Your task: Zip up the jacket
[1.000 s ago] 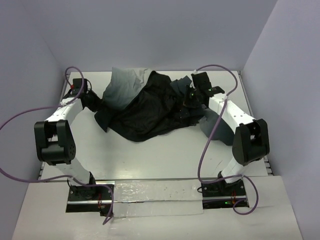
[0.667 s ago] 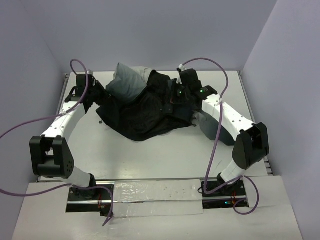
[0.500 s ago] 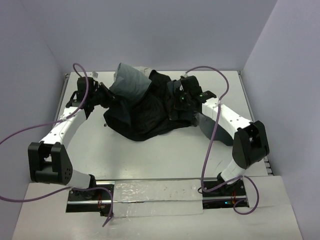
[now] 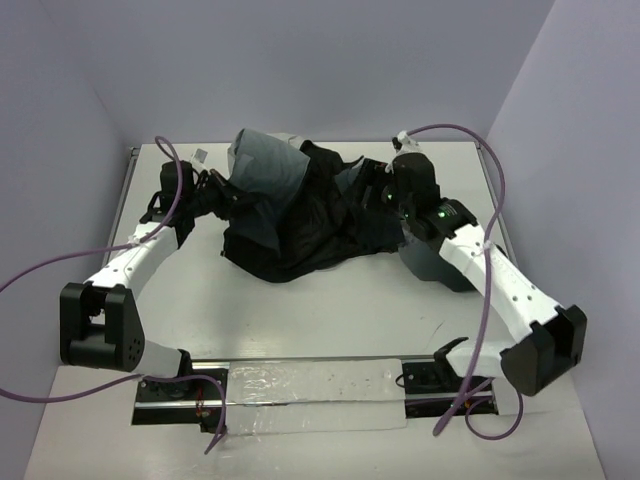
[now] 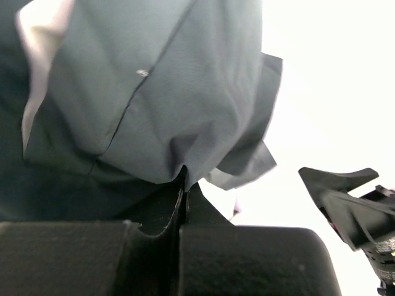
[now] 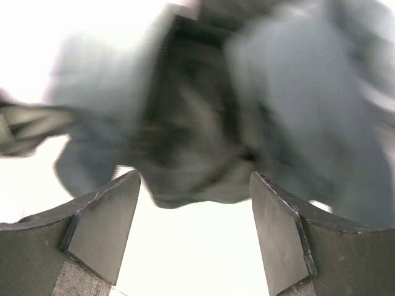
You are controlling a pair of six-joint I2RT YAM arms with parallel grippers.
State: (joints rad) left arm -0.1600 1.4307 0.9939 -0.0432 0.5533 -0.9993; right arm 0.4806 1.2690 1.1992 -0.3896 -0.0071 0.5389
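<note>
From where I stand the jacket point(image 4: 300, 225) lies bunched and open toward the table's point(image 4: 330, 305) far edge, zipping seemingly unstarted, with the left gripper point(image 5: 184, 184) pinched tight on its fabric and the right gripper point(image 6: 195, 176) gaping wide and empty.

The left gripper point(image 5: 184, 188) is squeezed tight on a fold of the grey jacket point(image 5: 185, 80). The jacket puffs up above the left gripper, with a thin dark seam point(image 5: 126, 105) across it. Right of the left gripper are the bright white table point(image 5: 327, 74) and a dark pointy part point(image 5: 339, 182), too blurry to name.
</note>
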